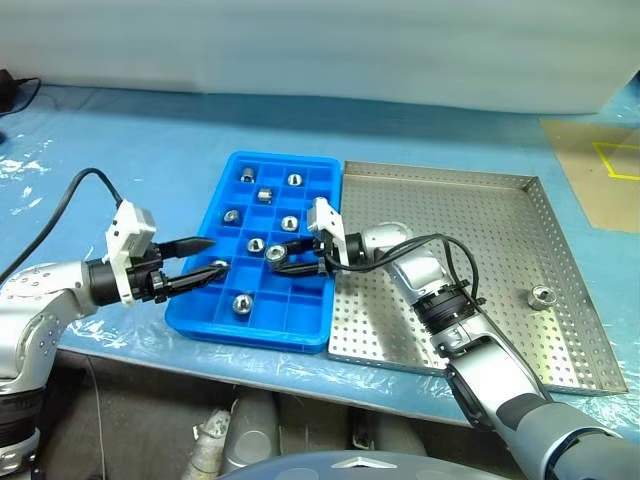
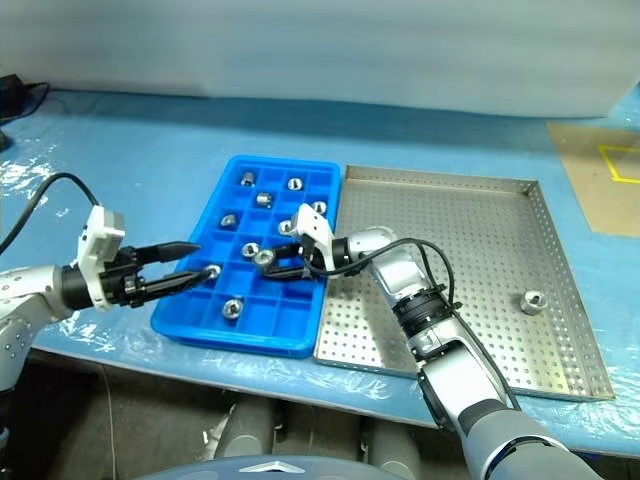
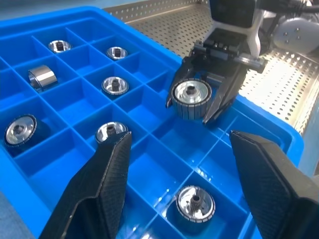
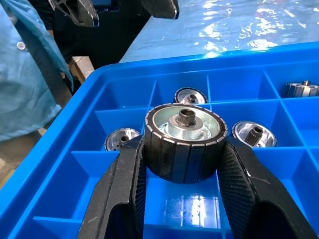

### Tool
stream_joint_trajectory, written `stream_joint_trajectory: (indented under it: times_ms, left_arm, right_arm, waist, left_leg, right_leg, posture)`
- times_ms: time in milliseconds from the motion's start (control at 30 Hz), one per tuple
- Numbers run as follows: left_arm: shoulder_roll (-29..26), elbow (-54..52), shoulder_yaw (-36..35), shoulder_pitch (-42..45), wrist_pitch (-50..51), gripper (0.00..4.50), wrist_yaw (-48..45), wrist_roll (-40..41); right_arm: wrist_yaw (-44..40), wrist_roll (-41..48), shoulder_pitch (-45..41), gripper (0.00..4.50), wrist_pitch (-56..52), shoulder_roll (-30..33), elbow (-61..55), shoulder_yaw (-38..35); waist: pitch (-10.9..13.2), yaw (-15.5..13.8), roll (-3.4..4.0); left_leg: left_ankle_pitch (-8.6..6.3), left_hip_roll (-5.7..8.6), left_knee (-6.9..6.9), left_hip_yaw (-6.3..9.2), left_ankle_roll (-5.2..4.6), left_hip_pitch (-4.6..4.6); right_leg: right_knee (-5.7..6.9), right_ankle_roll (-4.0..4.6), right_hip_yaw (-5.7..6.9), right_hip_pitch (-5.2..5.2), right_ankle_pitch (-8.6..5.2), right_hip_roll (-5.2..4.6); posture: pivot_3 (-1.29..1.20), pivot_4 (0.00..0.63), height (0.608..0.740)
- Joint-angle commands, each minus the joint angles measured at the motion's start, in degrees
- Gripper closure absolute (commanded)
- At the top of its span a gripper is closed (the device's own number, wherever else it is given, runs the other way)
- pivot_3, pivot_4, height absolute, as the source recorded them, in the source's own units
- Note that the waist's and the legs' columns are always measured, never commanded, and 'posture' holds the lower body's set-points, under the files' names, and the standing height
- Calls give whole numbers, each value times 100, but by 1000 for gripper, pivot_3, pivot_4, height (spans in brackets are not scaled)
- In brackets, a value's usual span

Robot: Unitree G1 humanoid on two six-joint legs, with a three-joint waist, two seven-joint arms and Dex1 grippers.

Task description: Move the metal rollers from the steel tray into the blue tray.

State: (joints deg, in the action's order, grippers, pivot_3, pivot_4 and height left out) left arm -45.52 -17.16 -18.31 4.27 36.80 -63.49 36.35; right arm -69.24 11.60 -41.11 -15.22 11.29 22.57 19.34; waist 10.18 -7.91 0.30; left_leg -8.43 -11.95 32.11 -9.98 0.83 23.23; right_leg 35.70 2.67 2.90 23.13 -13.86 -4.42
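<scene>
The right tool (image 4: 182, 164) is clamped on a ridged metal roller (image 4: 183, 142), poised over an empty compartment near the blue tray's (image 1: 225, 330) middle — placing step. The left tool (image 1: 200, 262) hovers apart, empty. Next: lower, release, then fetch the last roller (image 1: 541, 296) near the steel tray's (image 1: 560, 370) right edge.

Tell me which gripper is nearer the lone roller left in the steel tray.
Right. The right gripper hovers over the blue tray, while the left gripper is farther from that roller.
</scene>
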Motion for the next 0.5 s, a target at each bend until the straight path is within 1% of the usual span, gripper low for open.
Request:
stream_joint_trajectory:
  times_ms: [33, 100, 133, 300, 400, 500]
  left_arm:
    - [-70, 14, -24, 55, -138, 1202, 11, 52]
    - [-50, 64, 39, 90, -175, 1176, 39, 21]
    - [-49, 67, 69, 91, -194, 1176, 42, 10]
    - [-59, 84, 143, 175, -207, 1176, 50, 45]
    - [-46, 162, 234, 367, -219, 1176, 32, 53]
    - [31, 344, 417, 760, -243, 1176, -3, 73]
  right_arm:
    - [65, -28, 60, 2854, 94, -106, 8, 10]
    - [164, 32, 16, 2158, 78, -218, 109, -105]
    - [192, 39, -3, 1892, 71, -242, 143, -133]
    - [62, 84, -65, 238, -204, -191, 103, -138]
    - [129, 108, -65, 238, -203, -114, -11, -267]
    - [229, 156, -13, 238, -257, 58, -202, -445]
  waist:
    - [0, -7, -1]
    - [-1, -21, -1]
    - [-1, -21, -1]
    - [-1, -49, -1]
    - [-1, -61, 0]
    - [-1, -79, -1]
  left_leg:
    - [0, -1, 0, 0, 0, -1]
    - [0, -2, 0, 0, 1, -2]
    - [1, -2, 0, 0, 2, -3]
    - [1, -2, 0, 0, 3, -4]
    - [2, -2, 0, -1, 4, -4]
    - [4, 0, 1, -1, 7, -2]
  right_leg:
    - [0, 0, 0, 0, 0, 1]
    - [1, 0, 0, 0, 0, 1]
    - [2, 0, -1, 0, 0, 1]
    - [3, 0, -1, 0, 0, 1]
    - [4, 0, -1, 0, 0, 1]
    - [5, 0, -1, -1, 0, 0]
  posture:
    - [253, 150, 740]
    - [252, 150, 740]
    - [252, 150, 740]
    - [243, 150, 740]
    - [212, 150, 740]
    - [174, 150, 740]
